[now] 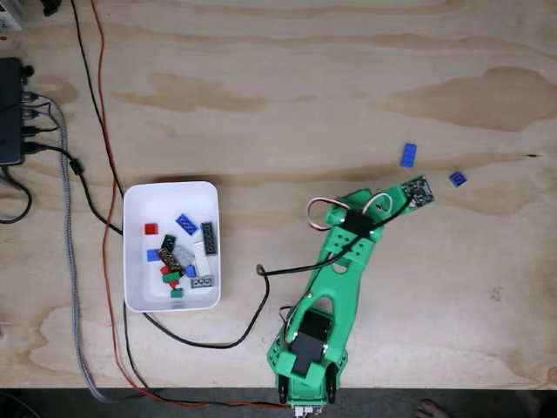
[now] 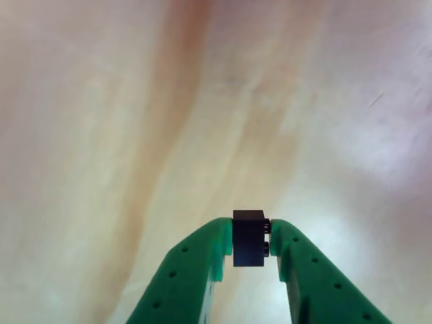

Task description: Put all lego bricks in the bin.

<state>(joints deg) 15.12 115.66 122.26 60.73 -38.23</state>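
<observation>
In the other view my green gripper (image 2: 250, 235) is shut on a small black lego brick (image 2: 248, 247), held above bare plywood. In the fixed view the green arm (image 1: 346, 257) reaches from the front edge up to the right, and its head (image 1: 417, 191) hides the fingers. Two blue lego bricks lie on the table close to that head, one (image 1: 408, 154) just above it and one (image 1: 458, 178) to its right. The white bin (image 1: 137, 261) stands left of the arm and holds several bricks in red, blue, green, grey, white and black.
A black box (image 1: 10, 109) with plugged cables sits at the left edge. Red, black and braided grey cables (image 1: 74, 287) run down beside the bin, and a black cable (image 1: 235, 335) loops from the bin to the arm's head. A person's toes (image 1: 431, 407) show below the table's front edge.
</observation>
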